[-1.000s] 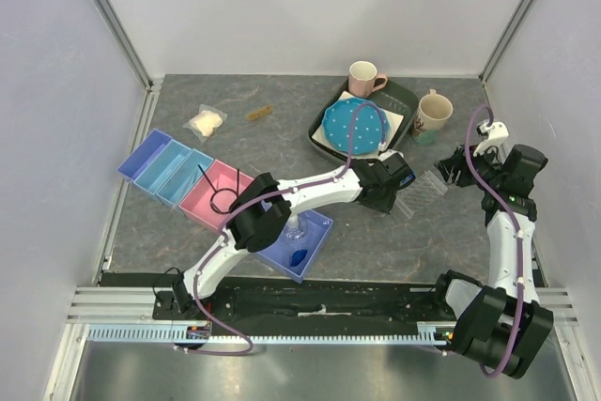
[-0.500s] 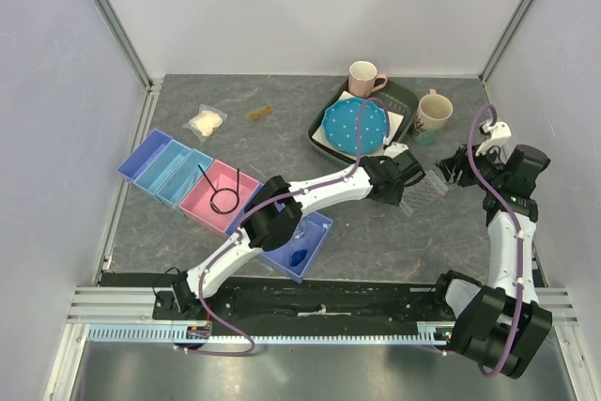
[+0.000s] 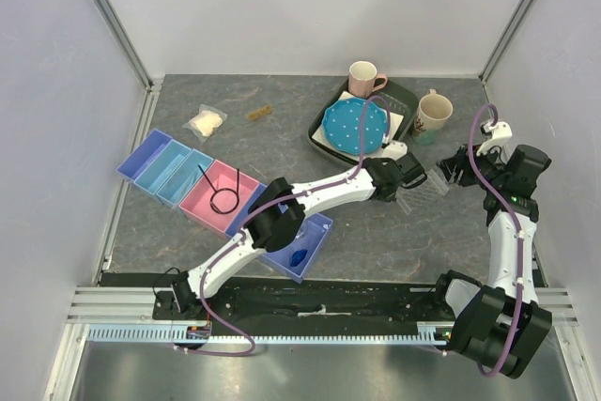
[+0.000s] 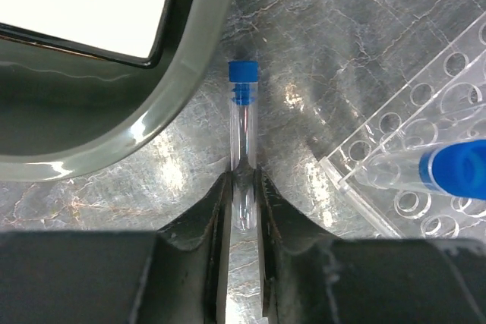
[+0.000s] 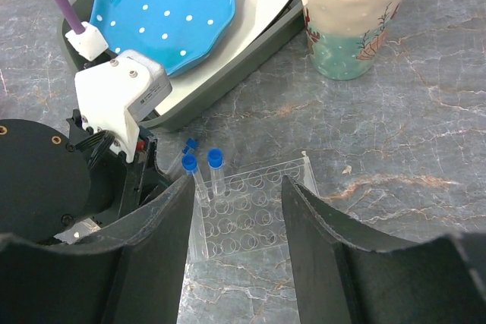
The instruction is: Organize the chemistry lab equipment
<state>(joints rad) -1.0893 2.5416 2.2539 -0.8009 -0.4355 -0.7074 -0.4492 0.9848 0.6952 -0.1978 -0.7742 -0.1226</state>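
Left arm (image 3: 310, 196) reaches further right than second ago; left jaws now clamped on bottom end of blue-capped tube (image 4: 243, 123), which lies on worktop (image 4: 342, 36) just beside tray rim (image 4: 190, 73). Risk: tip-only grip, so tube may pivot or slip on lift. Rack (image 4: 395, 149) near right. Right jaws hover over it, apart and empty, crowding approach.

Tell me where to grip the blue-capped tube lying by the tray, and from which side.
Grip the blue-capped tube on its clear body near the closed end, away from the cap, pinched across its width. Come from that end, along its length: it lies flat close beside the tray rim, with the clear tube rack on its other side, so side approaches look cramped.
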